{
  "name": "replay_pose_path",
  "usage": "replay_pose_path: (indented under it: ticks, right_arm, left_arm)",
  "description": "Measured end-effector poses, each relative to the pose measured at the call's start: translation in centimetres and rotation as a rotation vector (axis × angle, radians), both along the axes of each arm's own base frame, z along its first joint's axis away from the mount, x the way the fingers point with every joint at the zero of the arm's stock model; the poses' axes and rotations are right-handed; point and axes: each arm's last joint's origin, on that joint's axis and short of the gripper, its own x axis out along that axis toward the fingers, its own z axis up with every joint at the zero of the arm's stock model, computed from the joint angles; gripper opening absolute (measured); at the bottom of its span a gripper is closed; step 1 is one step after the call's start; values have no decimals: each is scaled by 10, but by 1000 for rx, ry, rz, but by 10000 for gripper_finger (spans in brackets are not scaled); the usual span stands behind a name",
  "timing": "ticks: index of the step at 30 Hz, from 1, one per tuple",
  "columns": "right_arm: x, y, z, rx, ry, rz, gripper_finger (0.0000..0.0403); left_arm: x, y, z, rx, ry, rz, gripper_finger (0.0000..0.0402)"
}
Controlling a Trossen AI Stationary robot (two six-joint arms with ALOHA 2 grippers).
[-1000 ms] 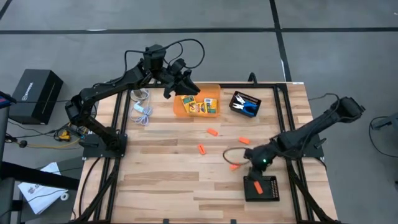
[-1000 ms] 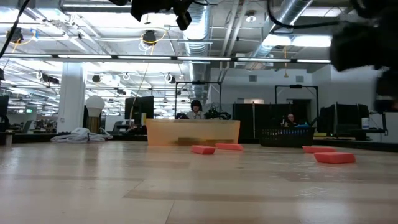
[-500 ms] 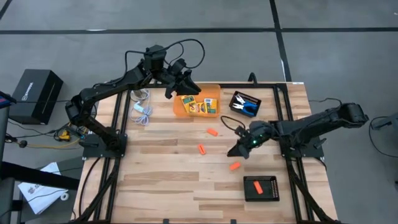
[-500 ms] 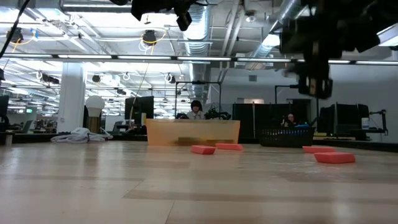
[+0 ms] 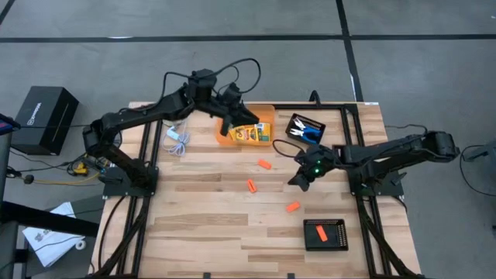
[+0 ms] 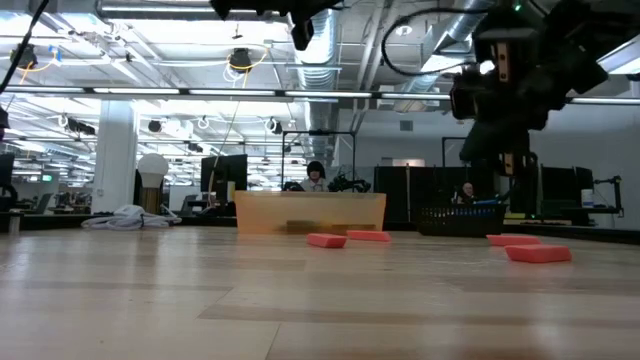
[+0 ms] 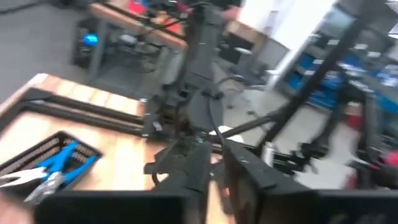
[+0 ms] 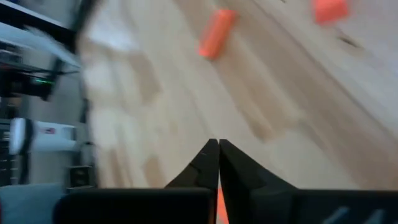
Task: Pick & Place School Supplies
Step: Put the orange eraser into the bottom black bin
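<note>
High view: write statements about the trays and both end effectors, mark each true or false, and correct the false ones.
1. Blue-handled pliers lie in the black tray beside the orange bin. True.
2. The second black tray holds nothing. False: one orange piece lies in it.
3. The right end effector is shut. True.
4. The left end effector is above the second black tray. False: it is above the orange bin.
</note>
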Motion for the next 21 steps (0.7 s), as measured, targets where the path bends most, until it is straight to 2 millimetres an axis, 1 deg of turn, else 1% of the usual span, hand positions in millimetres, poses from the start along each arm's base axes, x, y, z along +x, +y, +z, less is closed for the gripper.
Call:
replay_pose_path:
  ticks: [2,6,10,14,18,21]
  right_arm:
    - [-5,-4,-5,-13,68,-6,3]
    - [-14,-12,-12,-46,170,-7,1]
    - [-17,-21,-11,-80,165,-1,0]
    - [-22,-30,-11,-94,174,-6,0]
    - [-31,-38,-11,-113,223,-6,0]
    - [-38,-44,-13,-108,256,6,0]
  left_arm:
    - [6,-7,-4,13,32,67,9]
    - [20,-20,-17,59,90,185,5]
    - [32,-31,-29,80,145,256,1]
    - [43,-42,-51,117,258,349,1]
    - [56,-54,-65,145,286,374,0]
    - [63,-59,-76,151,315,381,0]
